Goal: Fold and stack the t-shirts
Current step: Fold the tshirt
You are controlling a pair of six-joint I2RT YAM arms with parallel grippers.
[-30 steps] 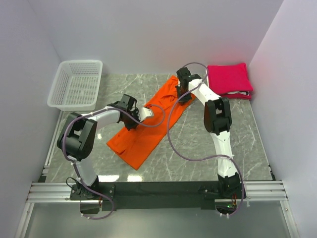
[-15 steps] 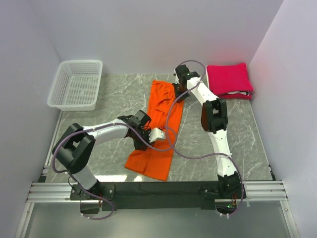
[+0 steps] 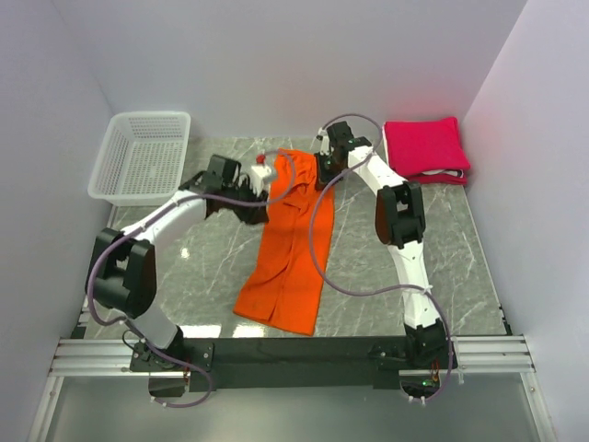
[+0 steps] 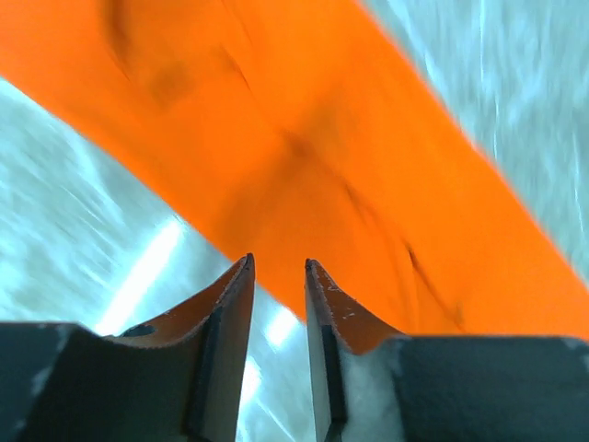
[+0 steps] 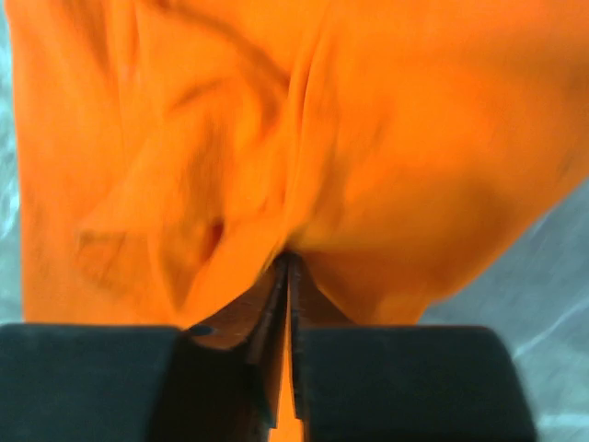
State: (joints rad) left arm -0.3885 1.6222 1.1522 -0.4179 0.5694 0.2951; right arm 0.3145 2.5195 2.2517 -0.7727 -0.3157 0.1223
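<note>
Two things are different from one second ago. First, the orange shirt (image 3: 293, 244) was lying slantwise on the table (image 3: 460, 276). Now it is a long narrow strip, running almost straight from the far side toward the arm bases. Second, my left gripper (image 4: 277, 264) was over the middle of the cloth, and now it is above the left edge of the strip. Its jaws stand a little apart and I see nothing between them, only cloth and table beyond, so I judge it has let go. My right gripper (image 5: 287, 262) is at the far right corner. Its jaws are almost together and the folds of the cloth run into the tips, so I believe it pinches the shirt there. The pink stack (image 3: 425, 145) sits in the far right corner as before, well apart from the strip. For the task, I think the lengthwise fold is made and straightened. The crosswise fold and the stacking are not yet done.
</note>
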